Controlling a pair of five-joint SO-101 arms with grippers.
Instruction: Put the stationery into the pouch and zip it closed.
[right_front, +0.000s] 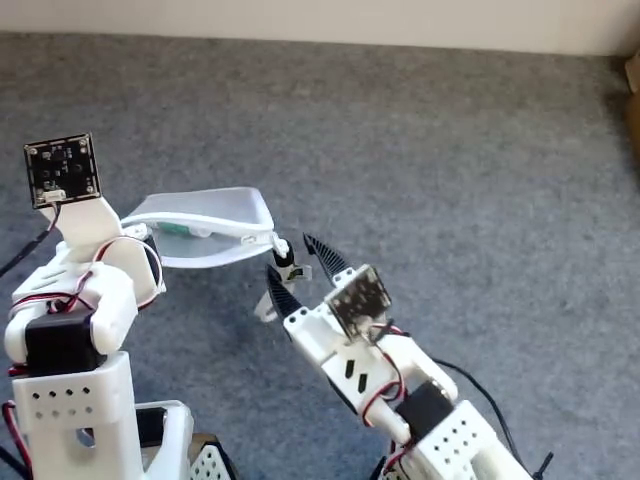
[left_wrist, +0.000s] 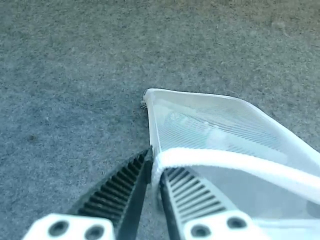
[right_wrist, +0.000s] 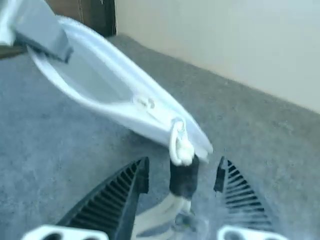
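A white translucent mesh pouch (right_front: 207, 232) is held off the grey carpet, a green item faintly visible inside it. My left gripper (left_wrist: 155, 172) is shut on the pouch's (left_wrist: 220, 132) zip-edge corner at its left end. From the pouch's right end hangs a zip pull (right_front: 286, 258) with a white loop and a black tab. My right gripper (right_front: 298, 266) is open with that zip pull (right_wrist: 182, 167) between its fingers, not clamped. In the right wrist view the pouch (right_wrist: 115, 95) slopes away above the pull.
Grey carpet (right_front: 450, 160) lies all around, with a pale wall strip along the far edge. A brown piece of furniture (right_front: 633, 100) stands at the right edge. Both arm bases crowd the near side.
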